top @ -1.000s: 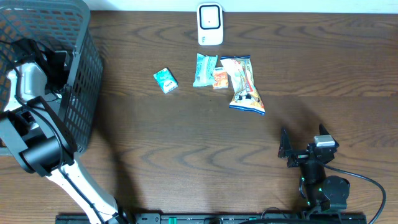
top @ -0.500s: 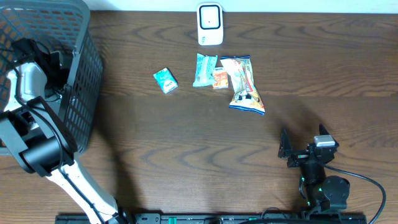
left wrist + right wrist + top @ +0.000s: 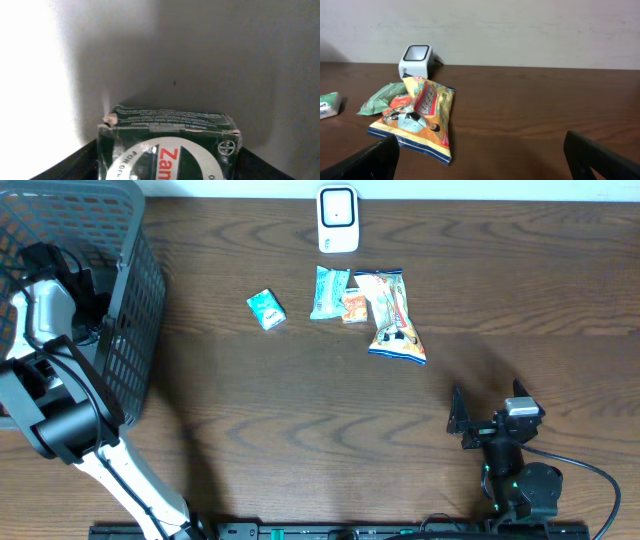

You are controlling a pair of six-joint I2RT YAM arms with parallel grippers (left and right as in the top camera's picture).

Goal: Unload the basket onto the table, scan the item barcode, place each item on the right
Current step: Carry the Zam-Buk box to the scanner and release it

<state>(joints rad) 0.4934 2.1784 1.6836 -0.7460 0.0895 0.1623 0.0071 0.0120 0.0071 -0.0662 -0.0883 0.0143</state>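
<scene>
In the left wrist view a dark green box (image 3: pixel 170 142) with a white round label and red letters fills the space between my left gripper's (image 3: pixel 169 167) fingers. Both dark fingers lie against its sides with no gap showing. From overhead, the left gripper (image 3: pixel 85 280) reaches inside the plastic basket (image 3: pixel 135 310), where the box is hidden. The white scanner (image 3: pixel 338 220) (image 3: pixel 415 57) stands at the table's far edge. My right gripper (image 3: pixel 462 420) (image 3: pixel 480 160) rests open near the front right with nothing in it.
A yellow snack bag (image 3: pixel 395 320) (image 3: pixel 422 117), a green packet (image 3: pixel 328 290) and a small orange packet (image 3: pixel 354 306) lie in front of the scanner. A small teal box (image 3: pixel 266 309) (image 3: pixel 329 105) lies to their left. The basket's tall mesh walls surround the left arm.
The left gripper has shifted very slightly inside the basket. The right arm and the items on the table have not moved.
</scene>
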